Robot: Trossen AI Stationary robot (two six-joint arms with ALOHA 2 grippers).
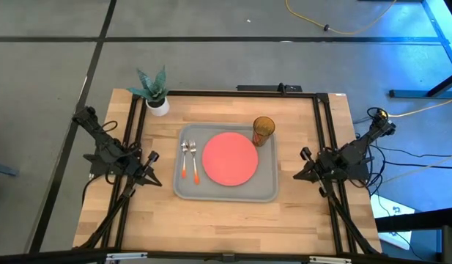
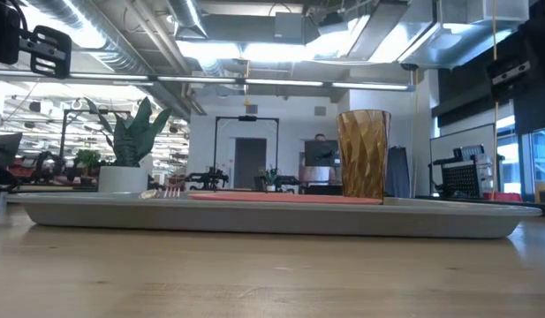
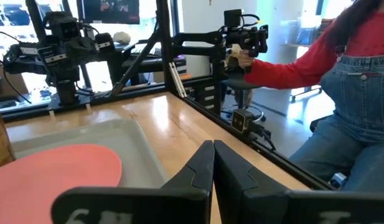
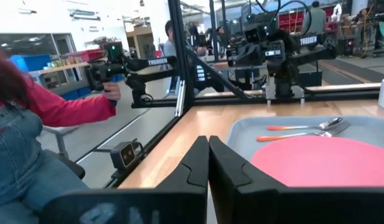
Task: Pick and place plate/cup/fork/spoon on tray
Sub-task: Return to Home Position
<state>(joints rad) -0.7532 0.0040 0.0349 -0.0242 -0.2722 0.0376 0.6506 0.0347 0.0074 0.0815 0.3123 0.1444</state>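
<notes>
The grey tray [image 1: 183, 187] lies in the middle of the table. The coral plate [image 1: 230, 158] lies flat in it. The amber cup [image 1: 263, 130] stands upright at the tray's far right corner. The fork [image 1: 184, 157] and the spoon [image 1: 193, 160] lie side by side at the tray's left, orange tips toward the near edge. My left gripper [image 1: 155, 163] is shut and empty, left of the tray. My right gripper [image 1: 297, 171] is shut and empty, right of the tray.
A small potted plant [image 1: 155, 92] stands at the table's far left. A black frame rail [image 1: 233, 93] runs around the table. A person in a red sleeve [image 3: 285, 62] sits beside the table's near edge, hand on a handle.
</notes>
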